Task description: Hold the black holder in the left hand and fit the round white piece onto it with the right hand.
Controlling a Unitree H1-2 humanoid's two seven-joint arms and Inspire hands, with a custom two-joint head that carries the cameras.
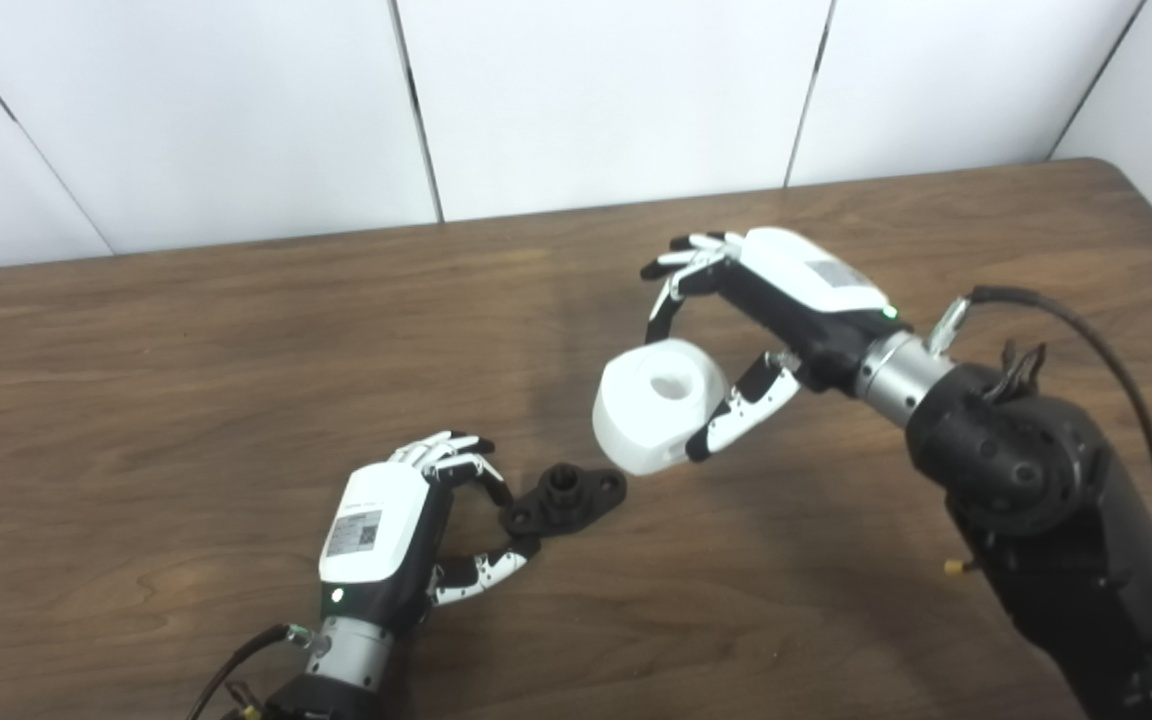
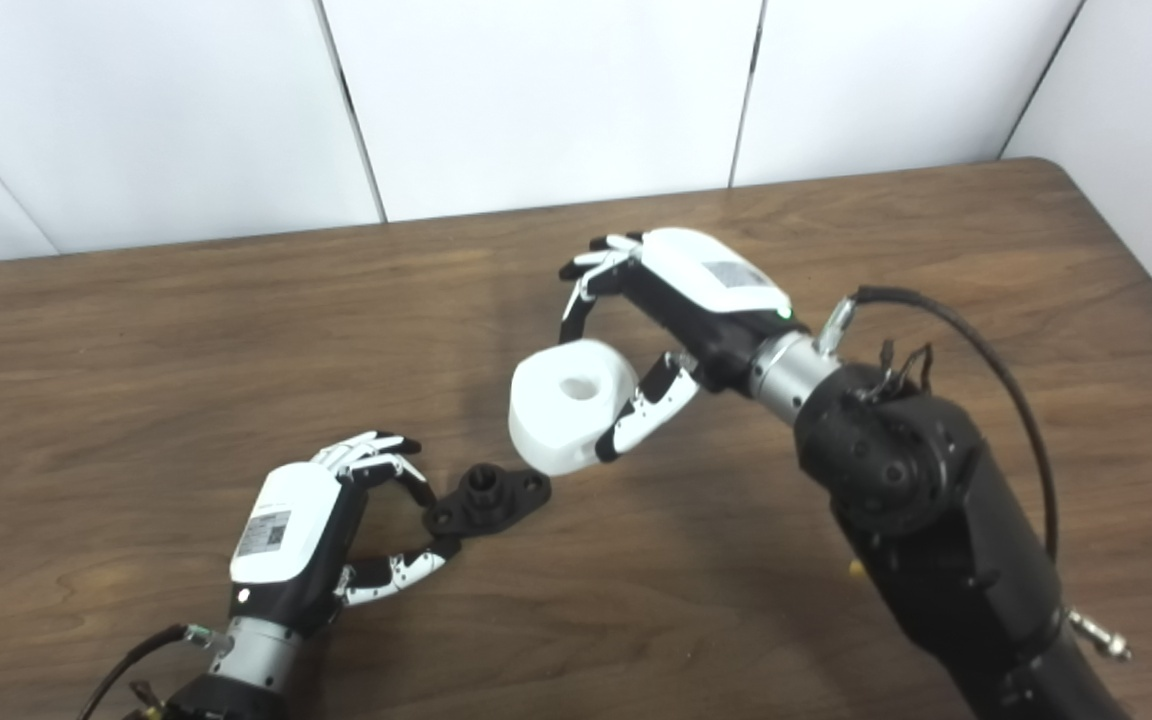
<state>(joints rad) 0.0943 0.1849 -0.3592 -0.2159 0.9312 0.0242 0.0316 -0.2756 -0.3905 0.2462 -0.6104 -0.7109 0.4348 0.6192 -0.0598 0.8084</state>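
So the right robot hand (image 1: 786, 300) has the round white piece (image 1: 658, 404) pinched between thumb and fingers, held up off the worktop (image 1: 186, 400) with its center hole facing up. The left robot hand (image 1: 406, 530) is closed on one end of the black holder (image 1: 566, 497), fingers and thumb gripping it. The white piece hangs just up and right of the holder, apart.

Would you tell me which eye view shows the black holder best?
The left eye view, marginally: the black holder sits nearer the picture's centre, its raised boss and flange holes clear beside the left hand. The right eye view shows the same holder similarly, just further left.
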